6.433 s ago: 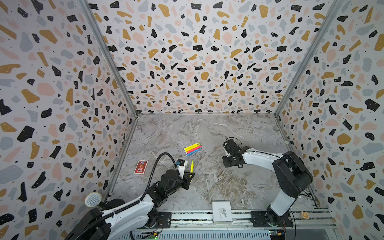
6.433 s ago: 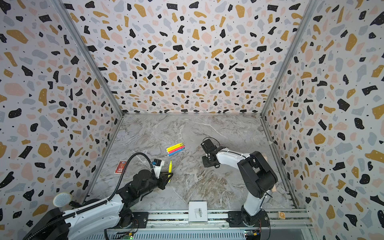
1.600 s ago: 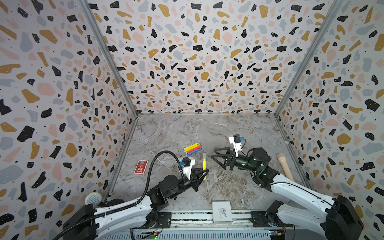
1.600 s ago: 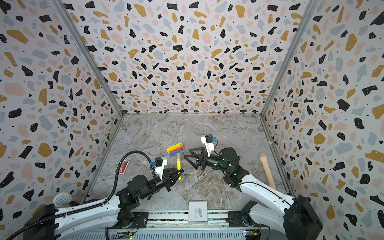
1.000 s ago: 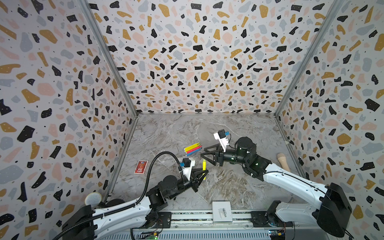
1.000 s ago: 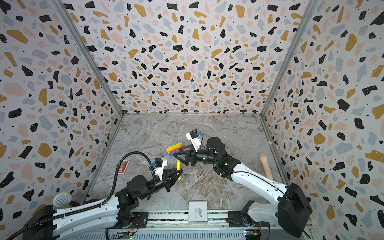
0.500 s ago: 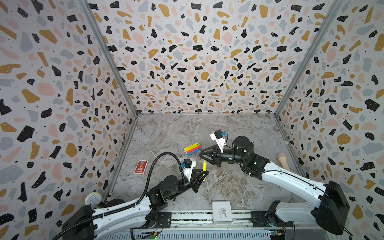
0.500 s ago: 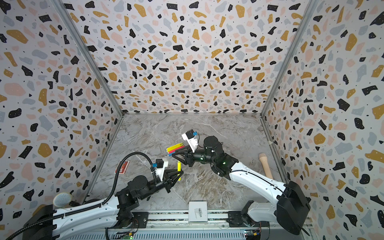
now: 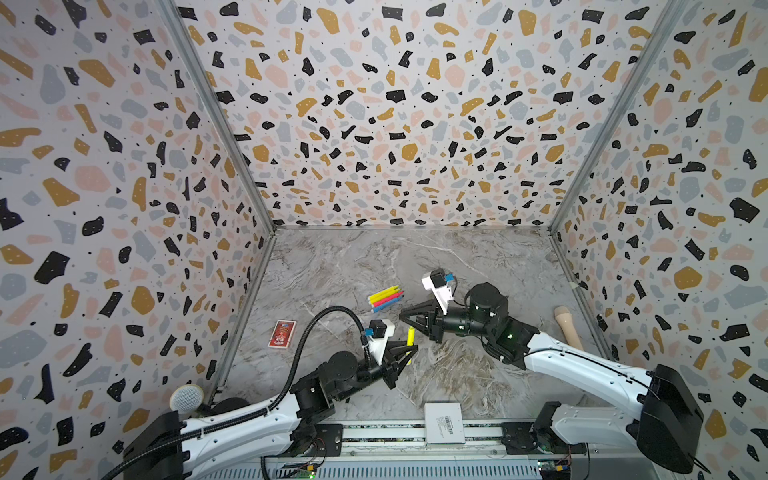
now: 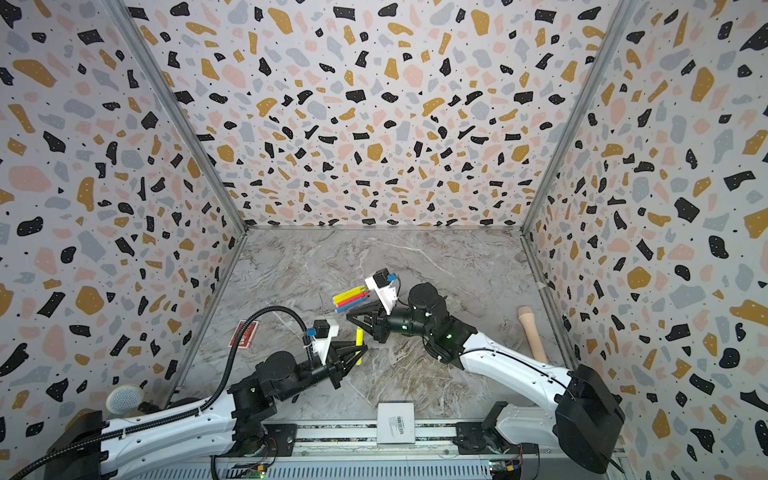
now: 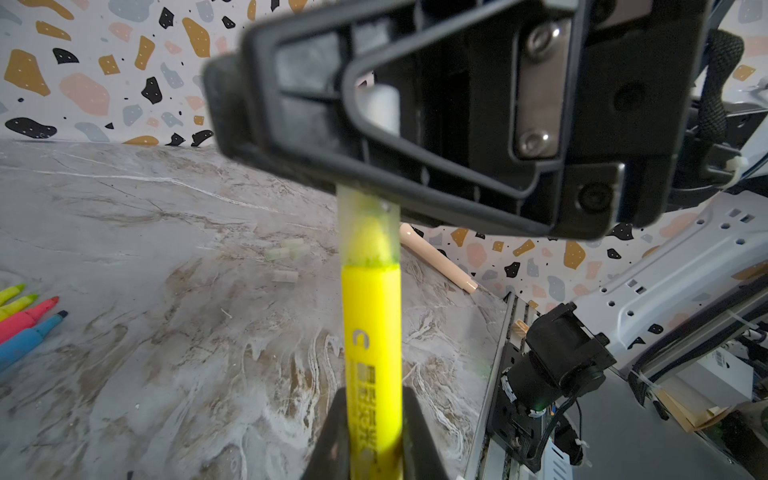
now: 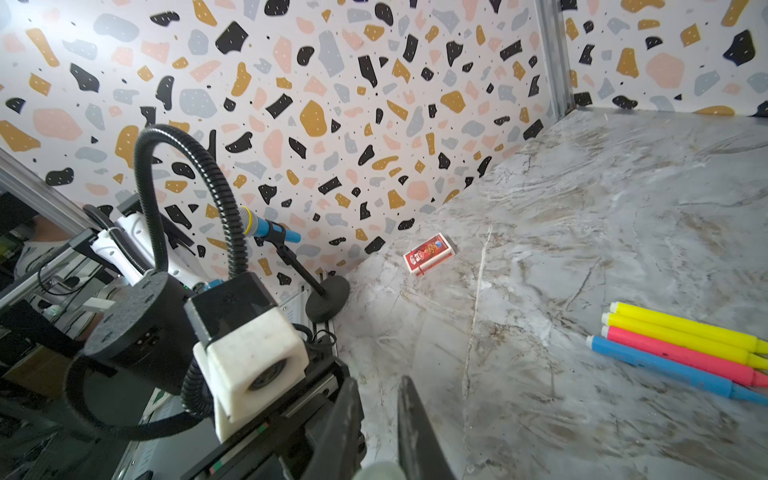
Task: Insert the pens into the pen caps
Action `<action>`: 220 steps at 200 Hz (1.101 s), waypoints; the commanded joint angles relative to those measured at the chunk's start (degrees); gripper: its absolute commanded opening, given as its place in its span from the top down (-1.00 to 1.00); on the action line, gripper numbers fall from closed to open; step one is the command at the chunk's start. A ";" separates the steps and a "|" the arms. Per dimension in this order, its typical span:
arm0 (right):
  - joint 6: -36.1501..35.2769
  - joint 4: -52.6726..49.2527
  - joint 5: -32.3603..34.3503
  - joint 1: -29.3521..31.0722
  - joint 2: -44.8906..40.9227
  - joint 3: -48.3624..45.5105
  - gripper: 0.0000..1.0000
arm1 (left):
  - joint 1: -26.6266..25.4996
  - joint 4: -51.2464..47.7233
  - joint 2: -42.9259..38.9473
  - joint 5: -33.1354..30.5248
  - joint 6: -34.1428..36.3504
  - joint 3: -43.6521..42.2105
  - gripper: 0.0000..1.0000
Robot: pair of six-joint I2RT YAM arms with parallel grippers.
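My left gripper (image 9: 409, 353) (image 10: 361, 353) (image 11: 372, 415) is shut on a yellow pen (image 9: 410, 336) (image 10: 359, 336) (image 11: 371, 332) and holds it upright above the table. A translucent pen cap (image 11: 368, 224) sits over the pen's tip. My right gripper (image 9: 411, 322) (image 10: 358, 323) (image 12: 380, 399) reaches in from the right and is shut on that cap, whose pale end (image 12: 380, 471) shows between the jaws. Two more yellow pens, a pink one and a blue one (image 9: 385, 298) (image 10: 351, 298) (image 12: 685, 349) lie side by side further back. Loose clear caps (image 11: 286, 253) lie on the table.
A red card box (image 9: 282, 333) lies near the left wall. A beige handle (image 9: 568, 328) rests by the right wall. A white box (image 9: 444, 423) sits on the front rail, and a microphone (image 9: 185, 397) stands at the front left corner.
My right gripper has moved left to the top of the held pen and closed from open onto the cap. The left gripper has lifted the pen and moved it to the right.
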 commanded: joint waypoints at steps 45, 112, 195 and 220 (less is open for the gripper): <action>5.30 2.16 9.65 9.05 -3.04 -14.43 1.00 | 0.46 11.63 -2.67 0.61 4.25 7.26 1.00; 10.58 4.07 14.35 13.88 -2.44 -20.31 1.00 | 1.62 11.56 -2.52 1.63 5.73 10.55 1.00; 0.60 -4.73 10.29 12.97 -2.82 -12.97 1.00 | 6.08 9.39 -2.04 5.67 3.75 7.95 1.00; -1.32 -6.98 10.00 10.86 -3.75 -10.31 1.00 | 6.04 7.86 -2.44 5.19 3.16 5.81 1.00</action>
